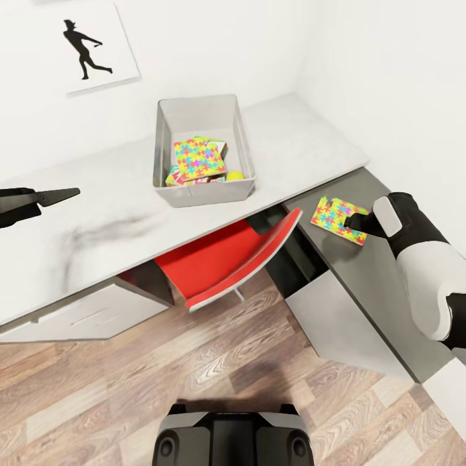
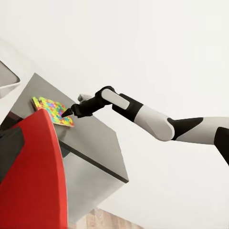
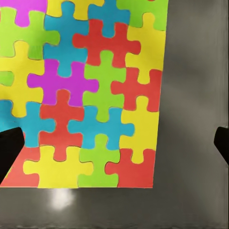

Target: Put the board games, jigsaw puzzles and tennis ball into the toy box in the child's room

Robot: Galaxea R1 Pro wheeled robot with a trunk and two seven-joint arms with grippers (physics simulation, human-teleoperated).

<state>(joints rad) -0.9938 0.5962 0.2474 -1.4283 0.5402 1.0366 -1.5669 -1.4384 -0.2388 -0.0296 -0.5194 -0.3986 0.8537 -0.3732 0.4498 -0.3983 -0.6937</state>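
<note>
Am hovering right gripper (image 1: 351, 223), jaws spread and grasping nothing, over jigsaw puzzle (image 1: 338, 220) at toy box's (image 1: 202, 191) four o'clock; left gripper (image 1: 61, 194) state unclear.

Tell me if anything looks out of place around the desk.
One jigsaw puzzle lies flat on the grey side surface, apart from the toy box that already holds other toys. The right end effector is at its edge. The red chair sits tilted under the desk.
</note>
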